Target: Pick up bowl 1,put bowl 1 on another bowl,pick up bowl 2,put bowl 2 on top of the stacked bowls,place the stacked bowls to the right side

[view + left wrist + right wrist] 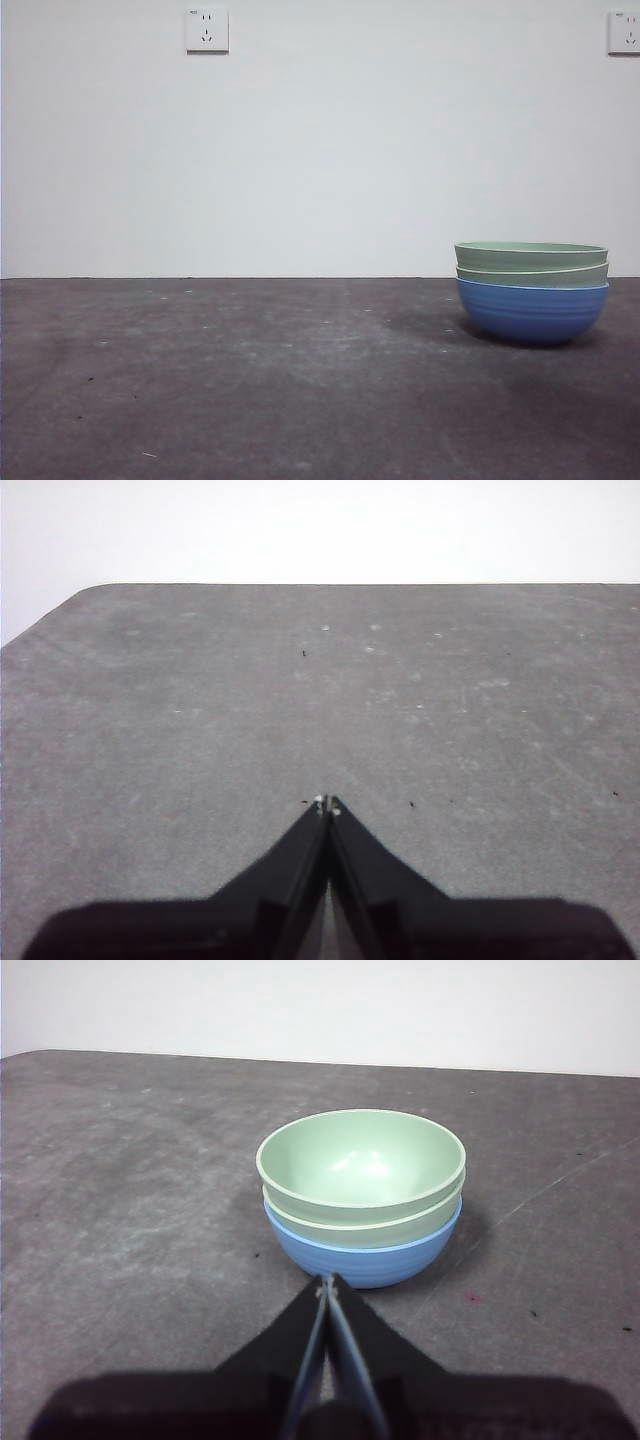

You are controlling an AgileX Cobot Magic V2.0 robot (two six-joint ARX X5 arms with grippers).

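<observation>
The stacked bowls stand on the table at the right of the front view: a blue ridged bowl (531,313) at the bottom, with a pale green bowl (532,274) nested in it and a second pale green bowl (531,255) on top. In the right wrist view the blue bowl (365,1254) carries the lower green bowl (345,1227) and the top green bowl (360,1167), which is empty inside. My right gripper (326,1282) is shut, just short of the pile and apart from it. My left gripper (326,804) is shut over bare table, holding nothing.
The dark grey table (250,380) runs to a white wall with two sockets (207,30). The left wrist view shows the table's far edge (300,584) and a rounded corner. Neither arm shows in the front view.
</observation>
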